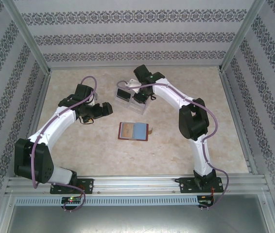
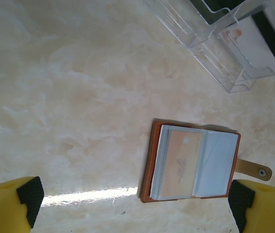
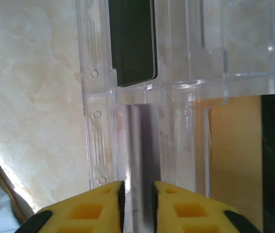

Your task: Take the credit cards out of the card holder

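At the middle of the table (image 1: pixel 94 151), the card holder (image 2: pixel 193 162) lies open and flat, with a tan card (image 2: pixel 182 164) showing in one pocket. The left gripper (image 2: pixel 135 203) hangs over bare table to its left, jaws spread wide and holding nothing. The right gripper (image 3: pixel 137 194) sits over the clear tray (image 3: pixel 96 121), jaws drawn almost together with a thin slit between. Whether they nip anything we cannot tell. The tray holds a black card (image 3: pixel 132 41) and an orange card (image 3: pixel 232 155).

We note these hazards. The holder is loose on a smooth top, so a sideways push on the card would likely slide it or fold it shut. The pocket probably leaves little card edge to catch.

The tray stands near the holder's far side, limiting approach there. The near and left sides are open table. The strap tab (image 2: pixel 254 170) juts from the holder's right edge.
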`<action>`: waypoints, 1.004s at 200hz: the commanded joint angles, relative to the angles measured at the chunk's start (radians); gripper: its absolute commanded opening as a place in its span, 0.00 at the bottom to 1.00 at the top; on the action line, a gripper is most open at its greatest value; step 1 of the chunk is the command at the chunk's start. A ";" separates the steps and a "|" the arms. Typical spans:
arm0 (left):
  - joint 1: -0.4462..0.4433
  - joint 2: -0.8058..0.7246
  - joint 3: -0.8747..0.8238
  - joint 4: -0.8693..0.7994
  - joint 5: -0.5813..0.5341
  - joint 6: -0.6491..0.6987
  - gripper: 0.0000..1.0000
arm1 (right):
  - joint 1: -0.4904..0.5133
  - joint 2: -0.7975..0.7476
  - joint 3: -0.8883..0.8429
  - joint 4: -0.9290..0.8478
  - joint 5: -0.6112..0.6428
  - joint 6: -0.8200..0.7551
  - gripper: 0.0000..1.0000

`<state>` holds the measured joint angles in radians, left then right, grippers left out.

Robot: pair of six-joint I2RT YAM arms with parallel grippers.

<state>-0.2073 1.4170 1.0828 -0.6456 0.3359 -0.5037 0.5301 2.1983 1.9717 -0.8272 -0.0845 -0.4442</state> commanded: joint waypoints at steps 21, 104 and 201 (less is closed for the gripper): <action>0.009 0.008 -0.006 -0.025 -0.006 0.026 1.00 | 0.006 -0.048 0.032 -0.020 0.025 0.048 0.38; 0.016 -0.015 -0.017 -0.019 -0.044 -0.008 0.99 | 0.143 -0.314 -0.234 0.061 0.191 0.640 0.48; 0.034 -0.031 -0.049 0.035 0.010 -0.056 0.99 | 0.340 -0.336 -0.587 0.195 0.206 1.269 0.59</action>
<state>-0.1875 1.4067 1.0492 -0.6418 0.3176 -0.5362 0.8532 1.8202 1.3945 -0.6888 0.1196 0.6449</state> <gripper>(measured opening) 0.994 0.598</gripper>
